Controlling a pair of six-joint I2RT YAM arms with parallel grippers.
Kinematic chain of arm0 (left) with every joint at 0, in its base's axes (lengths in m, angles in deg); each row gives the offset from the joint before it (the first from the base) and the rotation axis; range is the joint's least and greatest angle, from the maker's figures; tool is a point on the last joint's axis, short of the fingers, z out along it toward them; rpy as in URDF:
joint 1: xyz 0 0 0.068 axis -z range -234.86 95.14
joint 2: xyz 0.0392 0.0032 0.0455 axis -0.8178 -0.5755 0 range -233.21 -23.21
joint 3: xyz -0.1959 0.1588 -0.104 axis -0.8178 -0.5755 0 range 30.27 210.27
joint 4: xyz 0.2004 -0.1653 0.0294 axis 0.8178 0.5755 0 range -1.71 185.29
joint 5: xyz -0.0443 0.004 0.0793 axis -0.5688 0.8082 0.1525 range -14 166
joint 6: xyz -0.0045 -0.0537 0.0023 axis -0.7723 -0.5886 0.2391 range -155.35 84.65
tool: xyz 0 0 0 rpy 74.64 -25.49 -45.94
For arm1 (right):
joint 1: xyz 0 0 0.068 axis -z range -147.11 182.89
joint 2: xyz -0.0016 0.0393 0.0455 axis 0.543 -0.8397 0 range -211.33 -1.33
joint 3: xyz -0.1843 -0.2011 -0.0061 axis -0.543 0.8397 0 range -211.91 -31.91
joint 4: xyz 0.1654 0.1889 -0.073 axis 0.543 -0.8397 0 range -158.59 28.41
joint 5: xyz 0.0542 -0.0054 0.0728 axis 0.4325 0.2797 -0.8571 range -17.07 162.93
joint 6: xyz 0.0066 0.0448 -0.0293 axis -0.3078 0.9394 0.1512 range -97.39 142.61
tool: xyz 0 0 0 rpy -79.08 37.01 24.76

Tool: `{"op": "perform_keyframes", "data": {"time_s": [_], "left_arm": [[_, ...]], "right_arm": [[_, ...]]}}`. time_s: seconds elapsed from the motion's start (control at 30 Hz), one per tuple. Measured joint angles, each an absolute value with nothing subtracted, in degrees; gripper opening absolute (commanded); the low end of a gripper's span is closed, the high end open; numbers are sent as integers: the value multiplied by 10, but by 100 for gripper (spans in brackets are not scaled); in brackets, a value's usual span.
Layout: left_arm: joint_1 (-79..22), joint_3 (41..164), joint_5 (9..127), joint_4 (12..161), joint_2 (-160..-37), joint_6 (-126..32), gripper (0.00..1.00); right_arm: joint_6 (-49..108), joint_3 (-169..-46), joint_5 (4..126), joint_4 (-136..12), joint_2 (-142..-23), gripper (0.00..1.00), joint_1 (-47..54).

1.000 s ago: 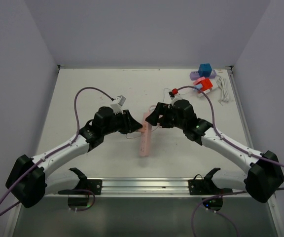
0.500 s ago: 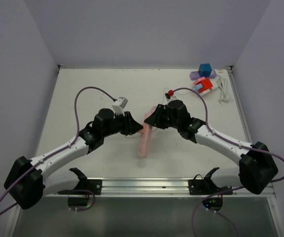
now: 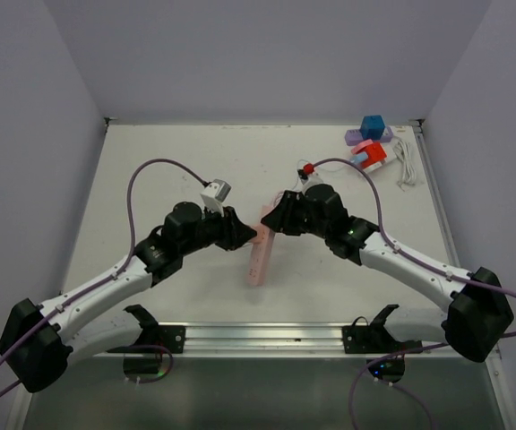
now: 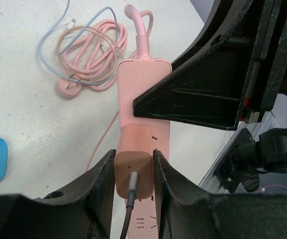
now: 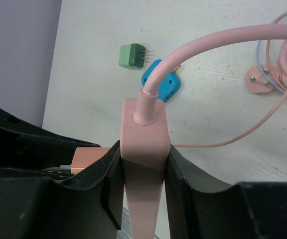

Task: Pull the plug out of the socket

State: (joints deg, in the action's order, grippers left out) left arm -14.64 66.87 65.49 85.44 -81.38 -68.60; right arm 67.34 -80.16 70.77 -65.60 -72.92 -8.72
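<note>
**Before You Pull: Hold Points**

Because the small pink block plug (image 4: pixel 133 172) is seated in the long pink plastic power strip (image 3: pixel 257 258), at the centre of the overhead view, each needs its own hold. Left claw (image 4: pixel 132 158) pinches the plug's flat sides, lower centre of the left wrist view. Right claw (image 5: pixel 143 149) clamps the strip's cord end. Judgement: plug light, rigid, smooth, probably tight. Grip the body, never the thin grey cable (image 4: pixel 129 199); pull straight.

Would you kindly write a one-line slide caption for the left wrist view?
Left gripper shut on the pink plug seated in the pink power strip, which the right gripper clamps.
</note>
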Motion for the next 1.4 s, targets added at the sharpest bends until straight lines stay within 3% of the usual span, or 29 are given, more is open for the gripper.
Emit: {"op": "perform_keyframes", "data": {"time_s": [0.2,0.37,0.63,0.9,1.2,1.4], "left_arm": [[-145,669,666,886,-795,-653,0],[-161,683,714,928,-734,-620,0],[-173,706,784,979,-722,-590,0],[-276,700,836,987,-798,-604,0],[-326,675,844,956,-924,-654,0],[-354,660,815,892,-983,-688,17]], "right_arm": [[639,-801,753,-704,-729,0,-88],[604,-759,814,-819,-735,0,-26],[569,-764,802,-892,-697,0,6],[525,-848,730,-910,-620,0,11],[515,-829,686,-903,-598,0,11],[532,-765,673,-885,-600,0,11]]}}
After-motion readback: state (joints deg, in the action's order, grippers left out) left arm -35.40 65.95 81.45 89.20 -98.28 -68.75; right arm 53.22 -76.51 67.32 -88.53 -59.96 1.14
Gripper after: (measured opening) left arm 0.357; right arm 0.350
